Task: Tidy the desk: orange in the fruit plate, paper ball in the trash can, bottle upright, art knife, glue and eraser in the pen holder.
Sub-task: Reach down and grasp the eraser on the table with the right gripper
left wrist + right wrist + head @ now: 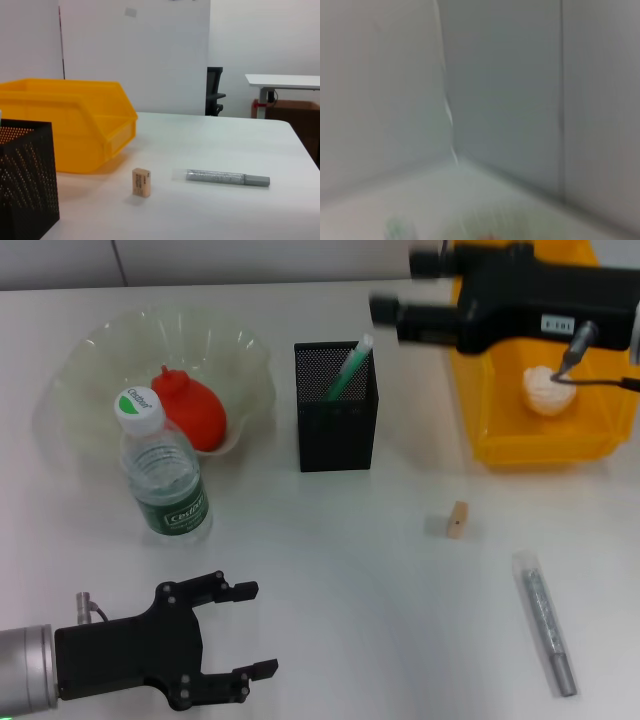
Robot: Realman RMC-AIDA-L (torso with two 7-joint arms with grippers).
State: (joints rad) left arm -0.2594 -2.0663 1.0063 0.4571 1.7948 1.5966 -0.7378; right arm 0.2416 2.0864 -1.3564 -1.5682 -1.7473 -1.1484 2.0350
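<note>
A clear plastic bottle [165,470] with a white cap and green label stands upright on the white surface [330,570], just in front of a ruffled translucent plate [90,360] holding a reddish-orange fruit [195,410]. The black mesh pen holder [335,420] has a green-capped stick [350,365] leaning in it, pointing up and away. A crumpled white paper ball [545,390] lies in the yellow bin [520,445]. A small tan eraser [457,520] stands on end. The slim grey metal knife [545,620] lies flat, its long axis running towards and away from the robot. The left hand [245,630] hovers low, fingers spread and empty. The right hand [385,310] reaches over the bin's left edge; whether it is spread I cannot tell.
</note>
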